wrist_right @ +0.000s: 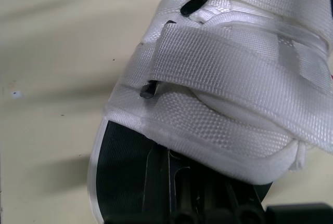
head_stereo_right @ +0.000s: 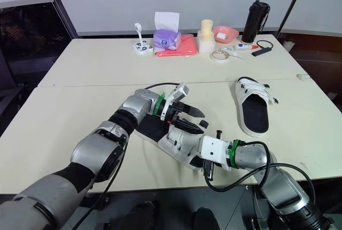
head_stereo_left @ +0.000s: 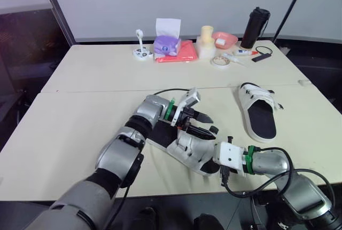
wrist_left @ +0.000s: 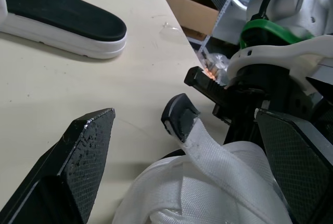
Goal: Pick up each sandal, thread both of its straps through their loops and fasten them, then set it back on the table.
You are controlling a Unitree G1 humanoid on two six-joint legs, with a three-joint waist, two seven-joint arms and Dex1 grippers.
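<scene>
Left gripper (head_stereo_left: 209, 125) spread wide over near sandal (head_stereo_left: 188, 150) straps, holding nothing. Right gripper (head_stereo_left: 212, 160) at its strapped end, grip can't tell. Second sandal (head_stereo_left: 257, 113) apart on surface (head_stereo_left: 80, 123).

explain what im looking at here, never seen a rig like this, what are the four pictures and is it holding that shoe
It is a humanoid robot with two arms, each ending in a black two-fingered gripper. The two wide pictures come from cameras in its head, looking down over its arms. The two close-ups come from a camera on each wrist. On the table lie two white sandals: the far sandal to the right and the near sandal between the arms. At the far edge stand a black bottle, a purple tissue pack and a pink bowl. The left gripper is open, with a loose strap end rising between its fingers. The right gripper sits against the near sandal's strapped end; whether it grips is hidden.
</scene>
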